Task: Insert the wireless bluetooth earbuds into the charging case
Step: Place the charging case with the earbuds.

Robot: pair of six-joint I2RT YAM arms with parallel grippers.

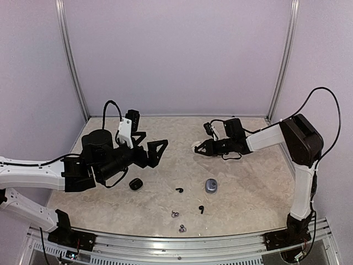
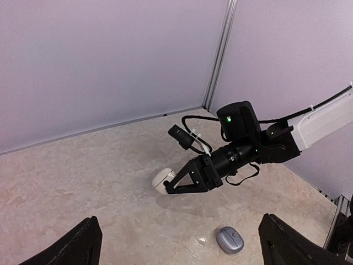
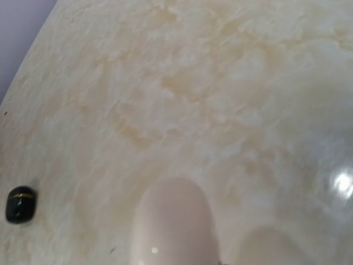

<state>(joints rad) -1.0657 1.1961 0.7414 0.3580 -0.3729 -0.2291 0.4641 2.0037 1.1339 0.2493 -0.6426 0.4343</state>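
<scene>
My right gripper (image 1: 200,148) is shut on a white charging case (image 1: 197,147) and holds it low over the table at mid-right. In the left wrist view the white case (image 2: 161,179) sits at the tips of the right gripper (image 2: 175,185). It fills the bottom of the right wrist view as a pale rounded shape (image 3: 174,221). My left gripper (image 1: 150,151) hangs open and empty to the left of it. Two black earbuds (image 1: 180,190) (image 1: 202,209) and two silvery earbuds (image 1: 175,214) (image 1: 182,228) lie loose near the front of the table.
A black case (image 1: 135,184) lies below the left gripper and also shows as the black case (image 3: 21,203) in the right wrist view. A blue-grey case (image 1: 210,185) (image 2: 229,240) sits front-centre. Walls with metal posts close the back and sides.
</scene>
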